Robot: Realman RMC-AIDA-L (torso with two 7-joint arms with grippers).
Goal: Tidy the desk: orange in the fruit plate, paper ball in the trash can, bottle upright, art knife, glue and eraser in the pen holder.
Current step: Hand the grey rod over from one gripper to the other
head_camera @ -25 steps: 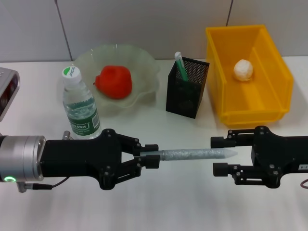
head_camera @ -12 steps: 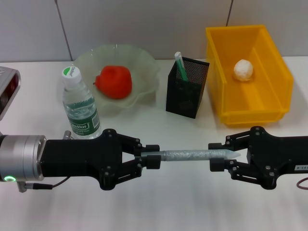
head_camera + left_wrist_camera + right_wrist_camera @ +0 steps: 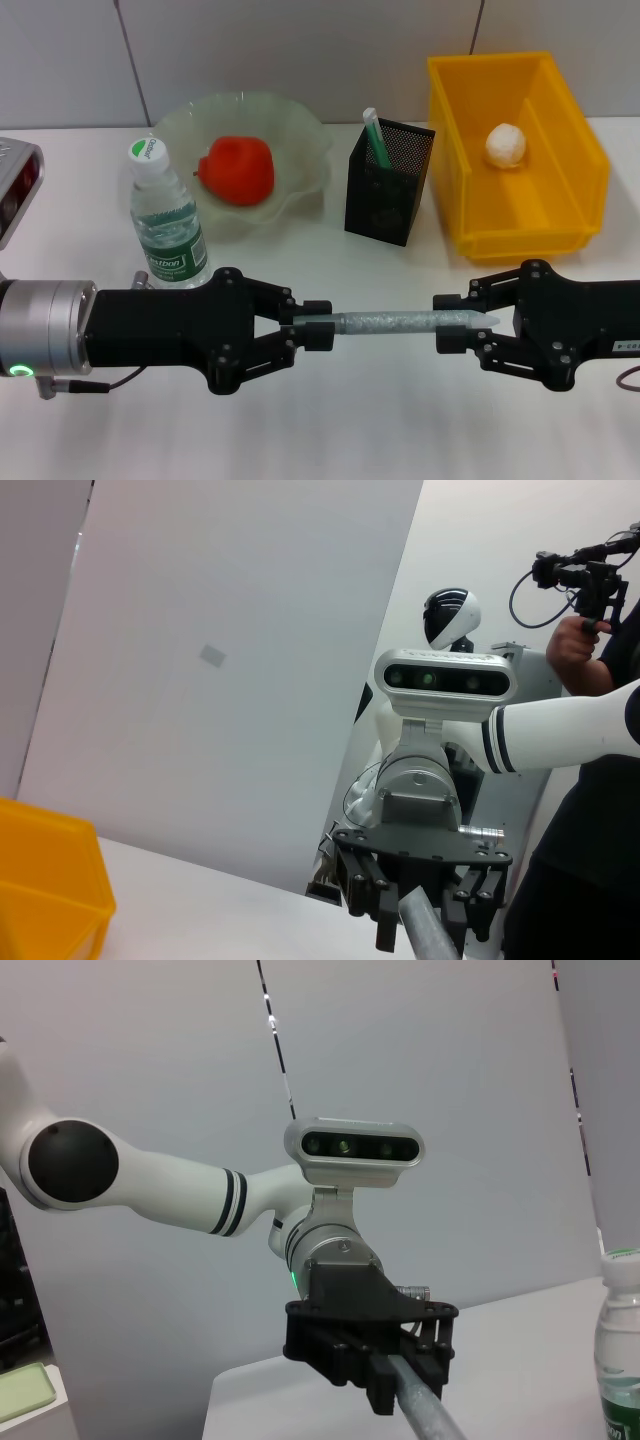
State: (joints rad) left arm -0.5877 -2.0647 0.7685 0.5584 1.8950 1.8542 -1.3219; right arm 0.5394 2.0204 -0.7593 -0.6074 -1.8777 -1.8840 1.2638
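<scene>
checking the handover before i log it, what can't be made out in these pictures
- Tan eraser: not visible in any view; if it lies inside the black mesh pen holder, the walls hide it.
- Grey glittery stick held between left gripper and right gripper: partly covered by fingers in the head view, so glue or art knife is unclear.
- Green-and-white item in the holder: only its top shows.

light: bright, even, from overhead | shadows: soft, faint | glare: none | focus: sharp, slight edge softness

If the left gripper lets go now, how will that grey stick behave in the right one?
The grey stick spans straight between left gripper and right gripper, so it looks stiff. Held only at its tip, it may droop or pivot. Round, so it could roll if dropped.
</scene>
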